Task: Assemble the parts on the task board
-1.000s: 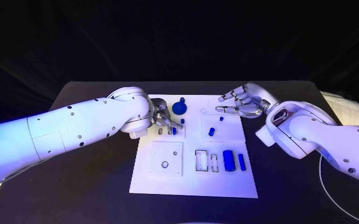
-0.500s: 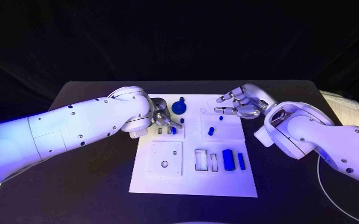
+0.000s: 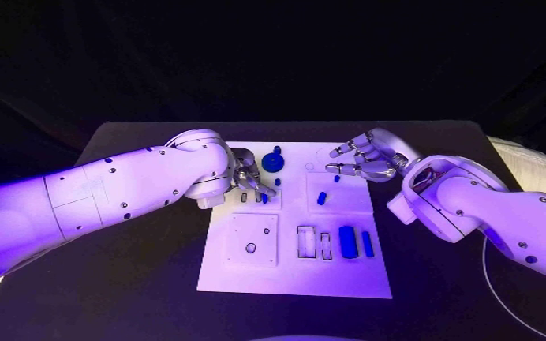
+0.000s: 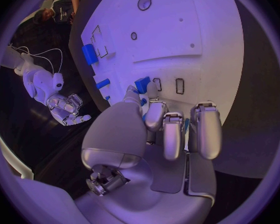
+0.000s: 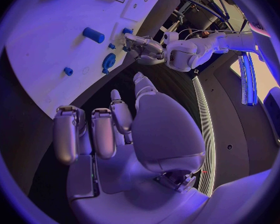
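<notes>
The task board (image 3: pixel 298 278) reads as a smooth, matt white plate, plastic by the look of it, and the blue parts (image 3: pixel 347 243) on it look like smooth moulded plastic with a slight sheen. The left hand (image 4: pixel 171 129) and right hand (image 5: pixel 109 129) show brushed, silvery metal that catches the light, on glossy white shell arms. The table (image 3: pixel 136 278) is dull, matt black.

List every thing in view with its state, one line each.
Left hand: pinches a small blue part over the task board.
Right hand: holds nothing, fingers apart.
Round blue part: resting on the board.
Two blue blocks: lying side by side.
</notes>
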`<state>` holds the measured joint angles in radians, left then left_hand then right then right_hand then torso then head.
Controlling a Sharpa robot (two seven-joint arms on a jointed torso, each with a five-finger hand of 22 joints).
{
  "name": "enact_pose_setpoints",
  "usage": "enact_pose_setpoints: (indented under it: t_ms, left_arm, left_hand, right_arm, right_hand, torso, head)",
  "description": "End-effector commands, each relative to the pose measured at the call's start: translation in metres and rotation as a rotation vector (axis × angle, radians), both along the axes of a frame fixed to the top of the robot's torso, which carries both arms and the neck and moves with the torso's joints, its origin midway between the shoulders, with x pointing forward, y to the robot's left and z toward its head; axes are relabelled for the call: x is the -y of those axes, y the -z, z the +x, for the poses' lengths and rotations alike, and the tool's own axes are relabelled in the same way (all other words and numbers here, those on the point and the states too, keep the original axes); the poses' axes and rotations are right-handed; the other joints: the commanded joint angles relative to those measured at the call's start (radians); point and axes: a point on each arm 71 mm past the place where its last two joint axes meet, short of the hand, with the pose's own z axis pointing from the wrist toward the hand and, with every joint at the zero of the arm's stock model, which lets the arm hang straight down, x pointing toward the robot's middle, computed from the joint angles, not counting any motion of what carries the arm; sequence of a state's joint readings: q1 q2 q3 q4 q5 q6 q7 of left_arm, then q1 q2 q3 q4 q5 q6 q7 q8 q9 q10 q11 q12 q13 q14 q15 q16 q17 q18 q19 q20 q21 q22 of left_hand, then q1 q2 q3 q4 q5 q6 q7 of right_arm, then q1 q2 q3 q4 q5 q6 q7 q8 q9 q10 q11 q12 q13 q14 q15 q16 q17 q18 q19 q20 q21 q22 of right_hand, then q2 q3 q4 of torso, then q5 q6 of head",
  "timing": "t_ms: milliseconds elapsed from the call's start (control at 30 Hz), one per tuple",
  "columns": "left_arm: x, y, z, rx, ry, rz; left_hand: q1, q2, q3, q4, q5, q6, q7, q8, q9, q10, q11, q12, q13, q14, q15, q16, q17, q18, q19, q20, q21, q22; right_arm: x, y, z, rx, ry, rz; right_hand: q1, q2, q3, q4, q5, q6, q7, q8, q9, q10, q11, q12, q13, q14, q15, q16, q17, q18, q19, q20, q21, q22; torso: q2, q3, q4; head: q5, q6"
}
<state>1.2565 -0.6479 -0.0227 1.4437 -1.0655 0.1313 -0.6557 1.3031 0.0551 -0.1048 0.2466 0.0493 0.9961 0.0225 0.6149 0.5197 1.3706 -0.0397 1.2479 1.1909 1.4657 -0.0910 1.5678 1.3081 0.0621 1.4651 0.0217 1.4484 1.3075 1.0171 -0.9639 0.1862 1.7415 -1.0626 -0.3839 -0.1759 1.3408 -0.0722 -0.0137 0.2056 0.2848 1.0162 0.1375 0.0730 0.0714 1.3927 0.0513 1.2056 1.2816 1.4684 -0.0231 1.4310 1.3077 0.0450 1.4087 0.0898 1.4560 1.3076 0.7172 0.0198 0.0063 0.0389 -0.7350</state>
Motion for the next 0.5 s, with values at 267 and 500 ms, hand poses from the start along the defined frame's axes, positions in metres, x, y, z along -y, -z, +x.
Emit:
enact_pose_setpoints:
  t_ms: [267, 500]
  left_arm:
    - [0.0031, -0.0004, -0.0008, -0.005, 0.001, -0.01]
    - [0.0026, -0.0014, -0.0005, 0.007, -0.012, -0.022]
  left_hand:
    - [0.133, -0.109, 0.479, -0.057, 0.125, -0.058, 0.022, -0.025, 0.018, -0.02, 0.003, -0.048, -0.038, 0.105, 0.001, 0.003, 0.263, -0.015, 0.009, -0.004, -0.005, 0.086]
    - [0.03, -0.207, 0.732, -0.086, 0.115, -0.06, 0.02, 0.002, 0.058, -0.015, 0.005, -0.053, -0.043, 0.105, 0.002, 0.003, 0.263, -0.016, 0.009, 0.001, -0.007, 0.089]
  right_arm:
    - [-0.0005, 0.0014, -0.0001, -0.01, -0.007, 0.001]
    - [0.0001, 0.0017, 0.0004, -0.011, -0.004, 0.002]
  right_hand:
    - [0.002, 0.011, -0.008, 0.001, 0.006, 0.005, -0.001, 0.004, 0.001, -0.008, -0.001, -0.003, -0.001, 0.05, 0.001, -0.004, 0.0, 0.012, -0.007, 0.001, -0.006, 0.025]
    - [0.002, 0.011, -0.008, 0.001, 0.006, 0.005, -0.001, 0.004, 0.001, -0.008, -0.001, -0.003, -0.001, 0.05, 0.001, -0.004, 0.0, 0.012, -0.007, 0.001, -0.006, 0.025]
  torso:
    - [0.0, 0.0007, 0.0004]
    - [0.0, 0.0005, 0.0002]
  head:
    - [0.001, -0.006]
    - [0.002, -0.009]
